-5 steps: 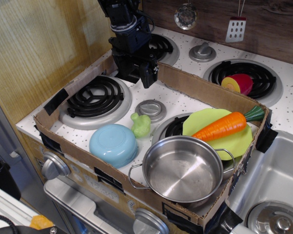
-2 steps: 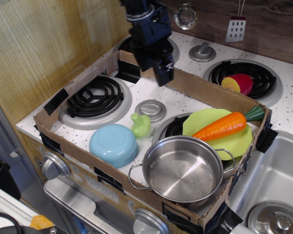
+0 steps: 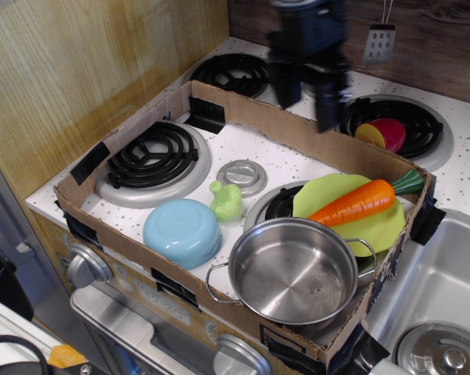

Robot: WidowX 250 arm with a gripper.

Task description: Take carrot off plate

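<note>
With the blurred end effector (image 3: pixel 309 86) held high, empty, its opening unreadable, the glossy carrot (image 3: pixel 353 202) could be squeezed sideways off the plate (image 3: pixel 375 228).

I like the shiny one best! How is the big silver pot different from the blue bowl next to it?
The steel pot is shiny metal; the blue bowl is matte light-blue plastic. The pot stands upright and open, showing nothing inside, while the bowl is flipped upside down. The pot has side handles; the bowl has none. The pot also looks wider than the bowl. Both are round and sit at the front of the cardboard tray on the toy stove.
</note>
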